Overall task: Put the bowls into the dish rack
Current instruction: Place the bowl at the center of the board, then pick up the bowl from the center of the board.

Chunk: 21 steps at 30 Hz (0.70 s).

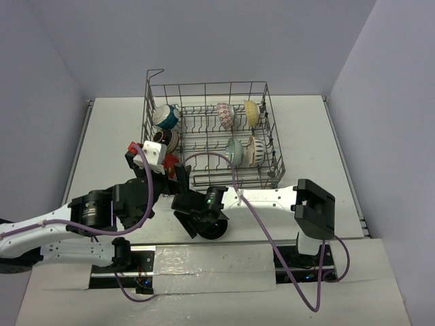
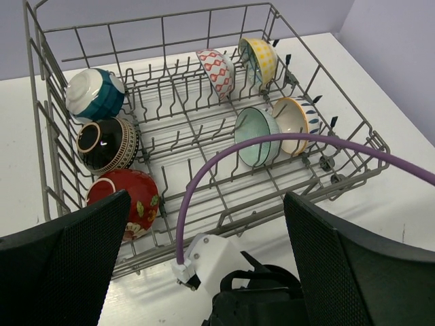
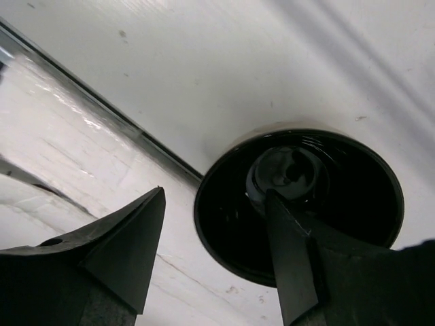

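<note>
While agape, right gripper (image 3: pixel 214 193) astride bowl (image 3: pixel 357 197)

We see the dish rack (image 1: pixel 275 153) at the far middle of the table (image 1: pixel 326 136). In it:
- Three left-side bowls (image 2: pixel 109 144) in a line, front to back.
- Two back-row bowls (image 2: pixel 217 71) on the right.
- Two front-row bowls (image 2: pixel 257 136) before those.

The loose bowl (image 1: pixel 212 227) sits on the table before the rack's near edge, with the right gripper (image 3: pixel 214 197) straddling its rim.
</note>
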{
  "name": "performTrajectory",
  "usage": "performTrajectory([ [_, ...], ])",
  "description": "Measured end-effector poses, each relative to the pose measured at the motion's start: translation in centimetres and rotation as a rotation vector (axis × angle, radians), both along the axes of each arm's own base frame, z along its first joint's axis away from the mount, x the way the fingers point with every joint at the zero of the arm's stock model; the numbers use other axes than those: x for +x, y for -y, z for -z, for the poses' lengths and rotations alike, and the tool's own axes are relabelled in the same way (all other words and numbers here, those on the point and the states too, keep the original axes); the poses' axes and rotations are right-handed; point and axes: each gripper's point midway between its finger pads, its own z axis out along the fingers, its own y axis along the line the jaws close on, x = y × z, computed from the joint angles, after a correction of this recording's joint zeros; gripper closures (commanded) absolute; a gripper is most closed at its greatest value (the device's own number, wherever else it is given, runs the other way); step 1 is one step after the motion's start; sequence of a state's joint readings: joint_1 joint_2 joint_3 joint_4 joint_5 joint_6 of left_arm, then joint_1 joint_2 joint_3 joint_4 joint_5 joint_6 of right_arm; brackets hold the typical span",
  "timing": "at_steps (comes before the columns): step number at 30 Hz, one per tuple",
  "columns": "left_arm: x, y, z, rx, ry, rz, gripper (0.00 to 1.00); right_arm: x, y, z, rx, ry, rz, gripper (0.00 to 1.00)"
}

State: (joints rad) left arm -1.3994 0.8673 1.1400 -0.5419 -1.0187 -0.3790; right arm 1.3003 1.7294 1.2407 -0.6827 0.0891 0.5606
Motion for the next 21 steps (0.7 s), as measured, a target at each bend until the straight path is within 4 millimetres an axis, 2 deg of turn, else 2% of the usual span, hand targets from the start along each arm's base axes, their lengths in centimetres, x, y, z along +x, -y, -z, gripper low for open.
performTrajectory([
  [2, 0.0, -0.2, -0.4, 0.005, -0.003, -0.004, 0.01, 0.2, -0.4, -0.7, 0.013, 0.007, 0.001, 0.30],
  [7, 0.0, -0.9, -3.2, -0.044, 0.014, -0.007, 0.01, 0.7, -0.9, -3.0, 0.049, 0.037, 0.010, 0.29],
  [13, -0.5, -1.8, -6.2, -0.110, 0.050, 0.038, 0.01, 1.5, 0.0, -7.1, 0.101, 0.105, 0.043, 0.29],
  [16, -1.3, -1.6, -7.4, -0.140, 0.067, 0.122, 0.01, 2.2, 1.5, -11.4, 0.169, 0.179, 0.075, 0.26],
  [19, -2.4, -0.7, -8.3, -0.137, 0.082, 0.233, 0.01, 4.1, 2.8, -18.3, 0.312, 0.298, 0.150, 0.26],
  [21, -3.5, 0.7, -8.6, -0.111, 0.089, 0.337, 0.01, 6.2, 4.4, -23.1, 0.418, 0.380, 0.236, 0.27],
])
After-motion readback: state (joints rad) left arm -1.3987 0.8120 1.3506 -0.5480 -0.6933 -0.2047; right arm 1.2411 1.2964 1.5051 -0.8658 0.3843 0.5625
